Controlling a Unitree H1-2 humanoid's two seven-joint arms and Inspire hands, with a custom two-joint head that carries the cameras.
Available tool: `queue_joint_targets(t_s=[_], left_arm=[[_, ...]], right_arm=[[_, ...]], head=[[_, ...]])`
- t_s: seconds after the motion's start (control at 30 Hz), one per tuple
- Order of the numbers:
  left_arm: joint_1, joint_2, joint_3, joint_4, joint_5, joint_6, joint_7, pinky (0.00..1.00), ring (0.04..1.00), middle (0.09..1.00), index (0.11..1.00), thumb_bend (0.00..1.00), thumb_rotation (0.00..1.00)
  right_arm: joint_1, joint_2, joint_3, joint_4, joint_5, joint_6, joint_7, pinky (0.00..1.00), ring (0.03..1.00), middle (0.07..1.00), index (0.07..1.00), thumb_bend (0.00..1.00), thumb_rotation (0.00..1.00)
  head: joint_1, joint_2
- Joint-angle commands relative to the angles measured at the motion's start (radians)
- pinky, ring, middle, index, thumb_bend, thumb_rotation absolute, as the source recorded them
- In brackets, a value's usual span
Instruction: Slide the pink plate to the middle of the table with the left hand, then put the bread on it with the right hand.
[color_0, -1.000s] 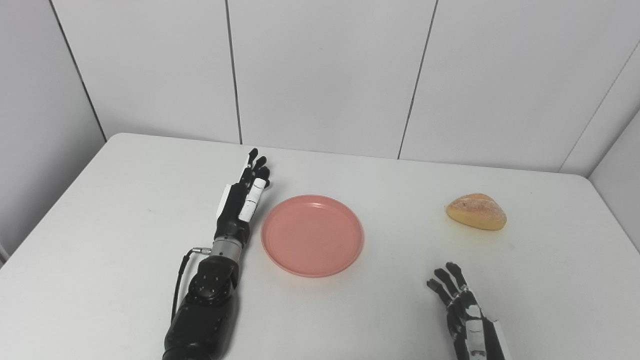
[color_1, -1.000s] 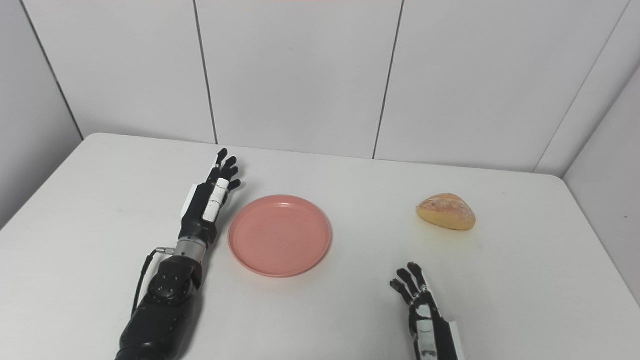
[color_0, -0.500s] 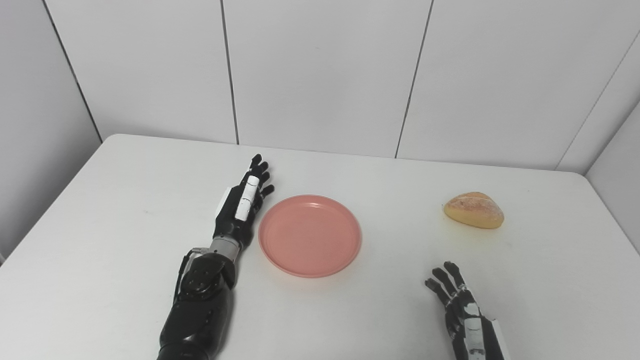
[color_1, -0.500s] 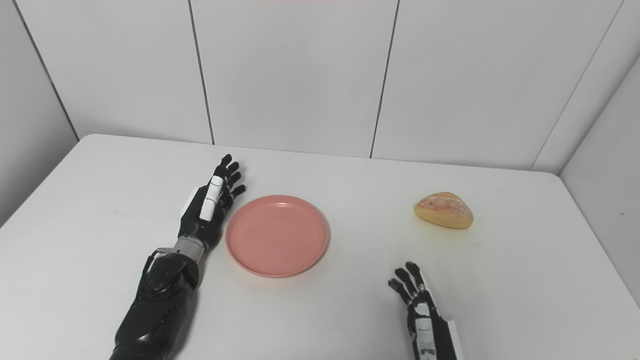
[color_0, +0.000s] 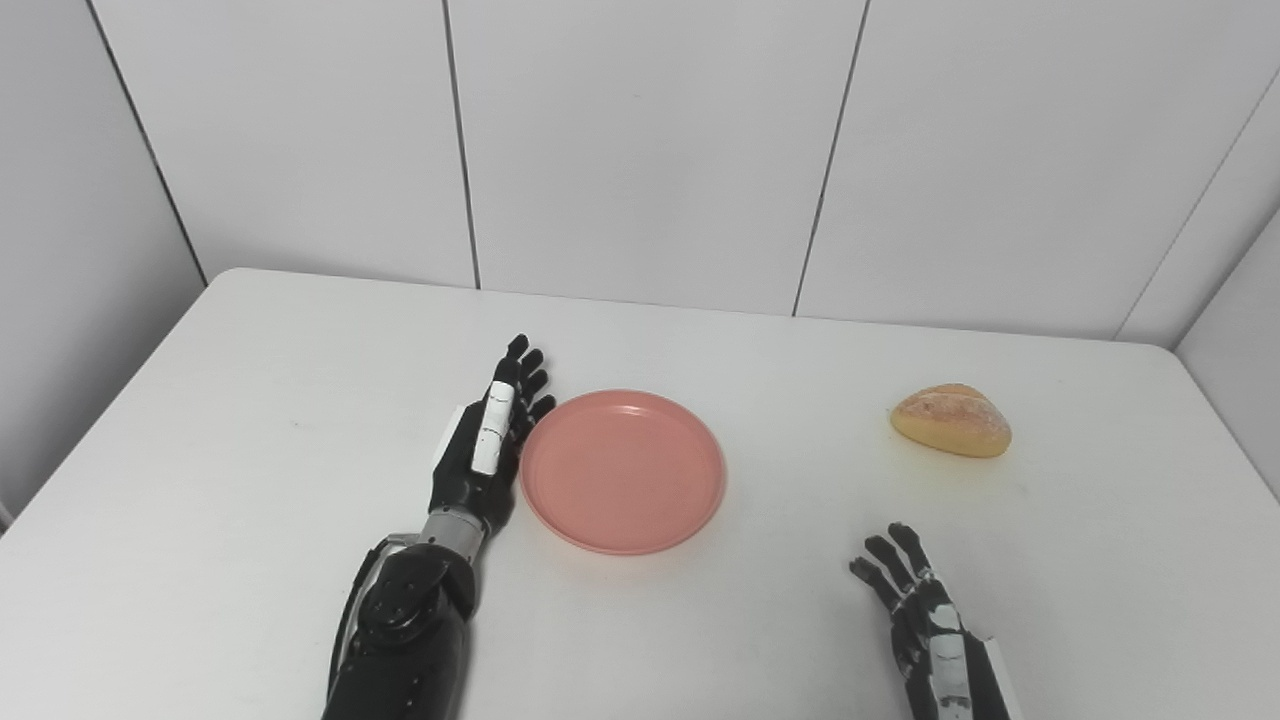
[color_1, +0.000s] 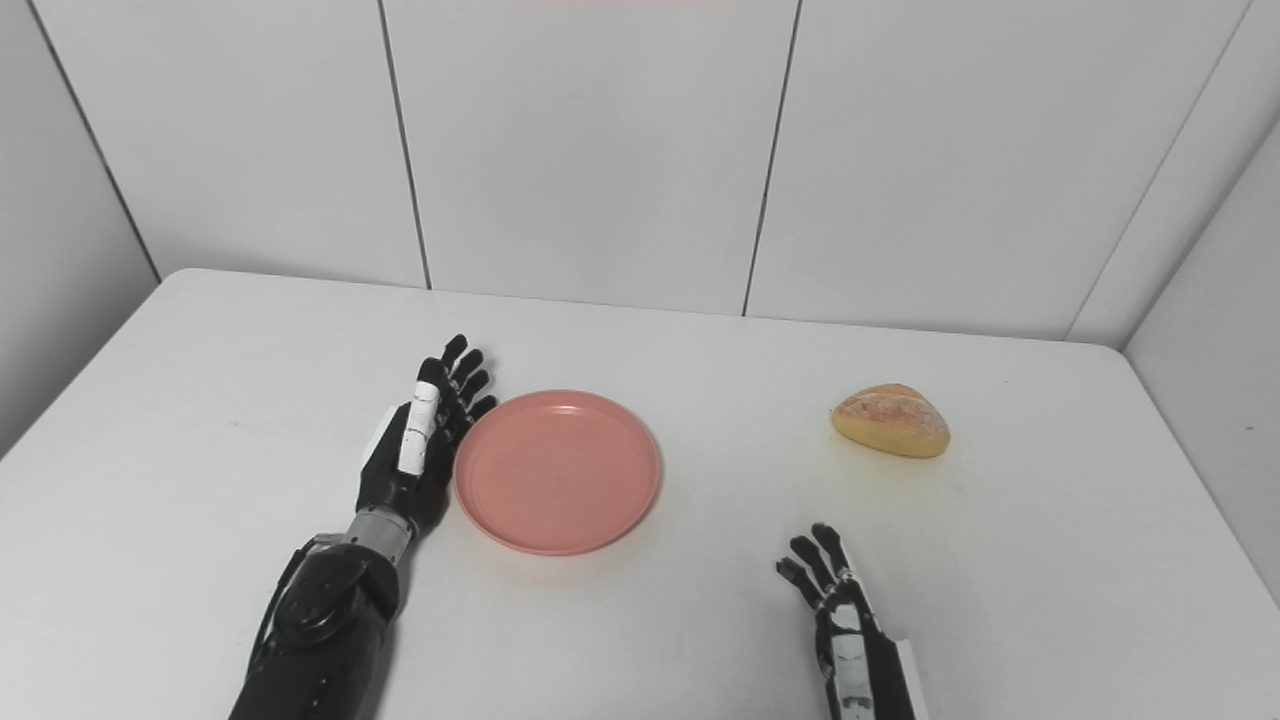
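One pink plate (color_0: 622, 471) lies flat near the middle of the white tabletop (color_0: 250, 400), empty, its rim catching a little light. Just at its 9 o'clock edge stands the left hand (color_0: 486, 440), set on its side with the fingers (color_0: 522, 372) straight and slightly fanned, pointing toward 12 o'clock; it holds nothing. The heel of that hand seems to touch the plate's rim, though I cannot tell for sure whether a thin gap remains. The dark forearm runs down from it to the bottom edge at about 7 o'clock of the plate.

Well apart, at roughly 2 o'clock from the plate, the bread (color_0: 951, 421) sits alone on the tabletop, a golden rounded roll. The right hand (color_0: 920, 610) rests low at about 4 o'clock from the plate, near the front edge, fingers spread and empty, well short of the bread.
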Motion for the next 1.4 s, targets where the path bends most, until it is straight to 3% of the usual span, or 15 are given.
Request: queue_joint_targets(t_s=[0.0,0.33,0.97,1.1,1.37], left_arm=[[0.065,-0.018,-0.009,0.019,0.005,0.061,0.014,0.97,1.0,1.0,1.0,0.91,0.91],[0.097,-0.027,-0.032,-0.047,0.004,0.105,0.004,0.93,0.997,1.0,1.0,0.92,0.88],[0.073,-0.043,-0.058,0.025,0.038,0.034,0.012,0.94,0.987,1.0,1.0,0.92,0.88],[0.062,-0.043,-0.048,0.062,0.041,0.009,0.013,0.95,0.989,1.0,1.0,0.92,0.89],[0.04,-0.042,-0.035,0.145,0.037,-0.045,0.01,0.99,1.0,1.0,1.0,0.93,0.89]], right_arm=[[-0.004,0.008,0.006,-0.041,0.0,0.003,0.003,1.0,0.863,0.9,0.932,0.83,1.0],[-0.003,0.006,0.008,-0.049,0.008,0.009,0.004,1.0,0.864,0.9,0.931,0.83,1.0],[-0.003,0.009,0.006,-0.037,0.01,0.003,0.002,1.0,0.861,0.901,0.928,0.82,1.0],[-0.011,0.015,0.0,-0.019,-0.02,-0.028,-0.017,0.99,0.85,0.891,0.921,0.82,1.0],[-0.06,0.008,-0.032,0.028,-0.142,-0.165,-0.08,0.95,0.858,0.859,0.9,0.85,1.0]], head=[[0.0,0.001],[-0.004,0.004],[-0.021,0.0],[-0.04,-0.015],[-0.119,-0.067]])
